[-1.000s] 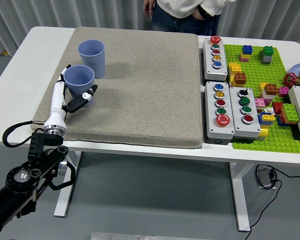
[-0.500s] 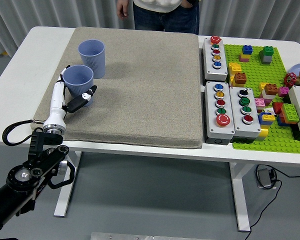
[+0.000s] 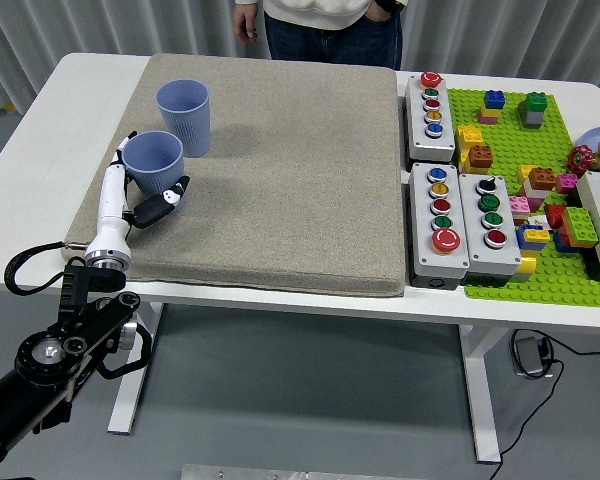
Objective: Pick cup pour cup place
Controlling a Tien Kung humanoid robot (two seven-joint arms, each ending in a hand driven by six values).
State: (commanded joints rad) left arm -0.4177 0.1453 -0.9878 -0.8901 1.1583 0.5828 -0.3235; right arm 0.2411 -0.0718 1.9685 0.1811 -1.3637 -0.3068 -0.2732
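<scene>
Left robot hand [image 3: 145, 190] grips near cup [image 3: 153, 162] | cup shifted slightly left | far cup [image 3: 183, 116] unmoved

A grey mat [image 3: 280, 180] covers most of the white table [image 3: 40, 130]. Toward the right edge, three button boxes [image 3: 452, 190] line up beside a green baseplate [image 3: 540, 250] strewn with coloured bricks. A person [image 3: 325, 25] stands at the far edge.

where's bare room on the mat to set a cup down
Most of the mat is bare, from the two cups to its right edge by the button boxes. It is crowded at the left edge, where the left robot hand is around the near cup, with the far cup just behind.
</scene>
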